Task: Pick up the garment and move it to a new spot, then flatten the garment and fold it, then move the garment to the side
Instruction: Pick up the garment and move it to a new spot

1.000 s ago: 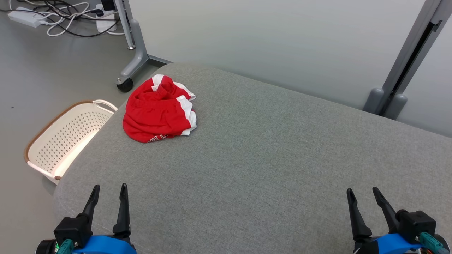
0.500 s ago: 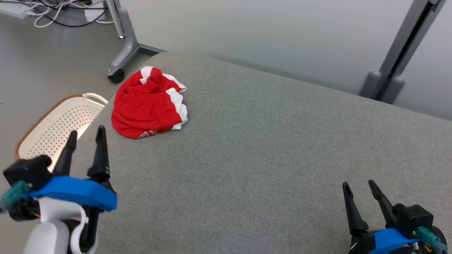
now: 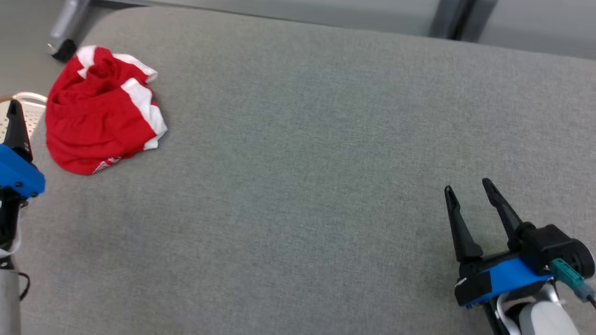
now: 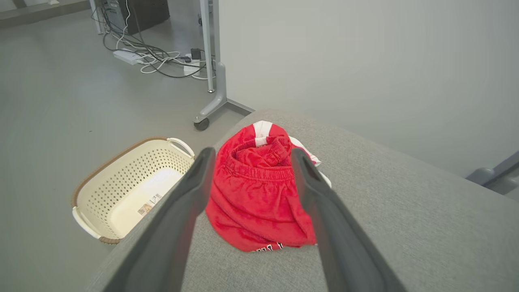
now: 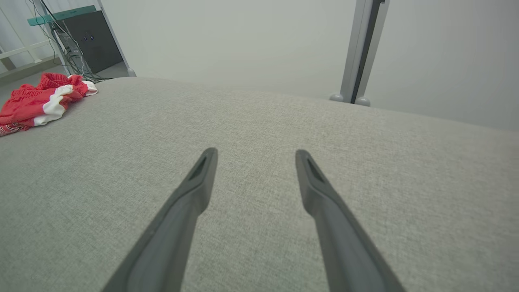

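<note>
The garment [image 3: 100, 125] is a crumpled red piece with white panels, lying near the far left corner of the grey cushioned surface [image 3: 326, 139]. In the left wrist view the garment [image 4: 255, 202] sits just beyond my left gripper [image 4: 253, 152], which is open and apart from the cloth. One dark finger [image 3: 15, 125] of that gripper shows at the left edge of the head view, beside the garment. My right gripper [image 3: 467, 186] hovers open and empty over the near right of the surface. In the right wrist view it [image 5: 255, 152] is far from the garment [image 5: 32, 101].
A cream perforated basket [image 4: 121, 182] stands on the floor left of the surface, below the garment's corner. Behind it are a wheeled grey stand leg [image 4: 211, 105] and cables [image 4: 162, 65]. A pale wall and a grey post [image 5: 361, 48] run along the far edge.
The head camera has dipped and swung, shifting the whole picture. My left arm has risen and moved forward to beside the garment. Both grippers stay open; the garment lies as before.
</note>
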